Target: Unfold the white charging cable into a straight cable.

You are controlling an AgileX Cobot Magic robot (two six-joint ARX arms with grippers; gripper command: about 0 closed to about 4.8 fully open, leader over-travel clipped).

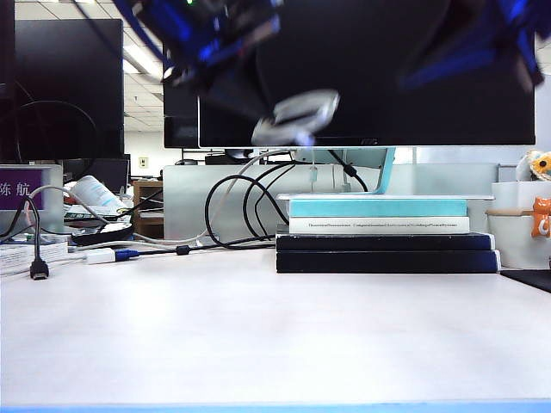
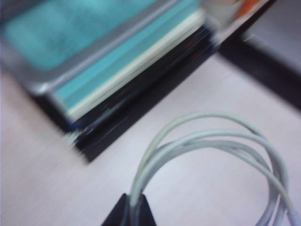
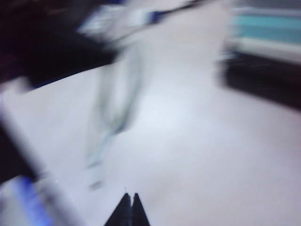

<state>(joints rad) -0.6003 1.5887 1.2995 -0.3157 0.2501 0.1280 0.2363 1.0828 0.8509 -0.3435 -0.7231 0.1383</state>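
The white charging cable [image 1: 297, 119] hangs as a small coil high above the desk, in front of the monitor. My left gripper [image 2: 134, 207] is shut on it, and several loops of the cable [image 2: 211, 136] curve out from between its fingertips. In the exterior view the left arm [image 1: 215, 60] is a dark, blurred shape at the upper left, just above the coil. My right gripper [image 3: 131, 198] is shut, with nothing seen between its tips. In its view the coil [image 3: 117, 101] is a blurred shape farther off. The right arm [image 1: 482, 43] is blurred at the upper right.
A stack of books [image 1: 379, 232] lies at the back of the white desk [image 1: 275, 335], under a large monitor [image 1: 370, 77]. Black cables [image 1: 250, 206] loop to the left of the books. A white adapter with a blue plug [image 1: 112, 255] and a black plug [image 1: 39, 269] lie at the far left.
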